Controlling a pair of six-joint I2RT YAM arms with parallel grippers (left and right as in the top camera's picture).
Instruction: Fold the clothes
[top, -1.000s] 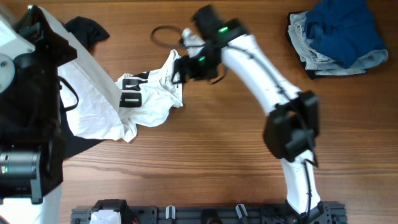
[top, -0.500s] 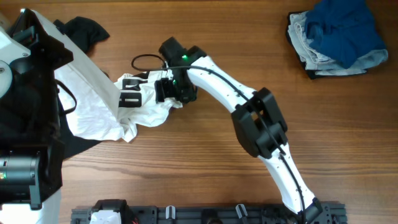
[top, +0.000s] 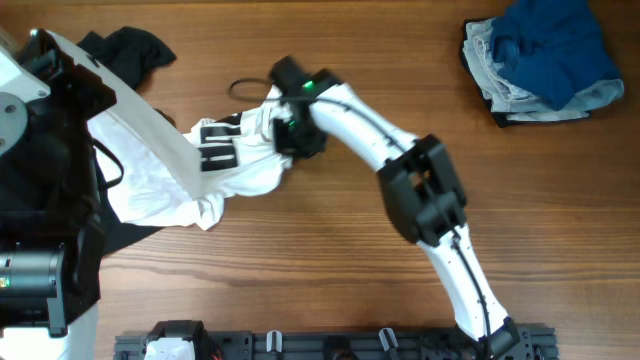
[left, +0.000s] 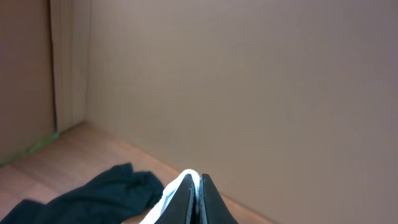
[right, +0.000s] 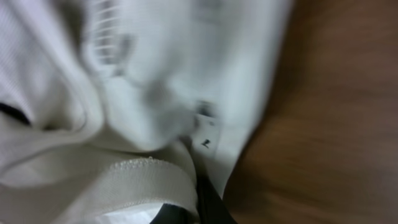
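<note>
Bare table is left open along the near middle and between the right arm and the folded pile at far right. The left side is taken up by the white shirt and dark garment.

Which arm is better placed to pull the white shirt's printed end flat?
Right. The right gripper sits on the white shirt beside the black print, low at the table. The left gripper pinches another edge, lifted at the far left.
</note>
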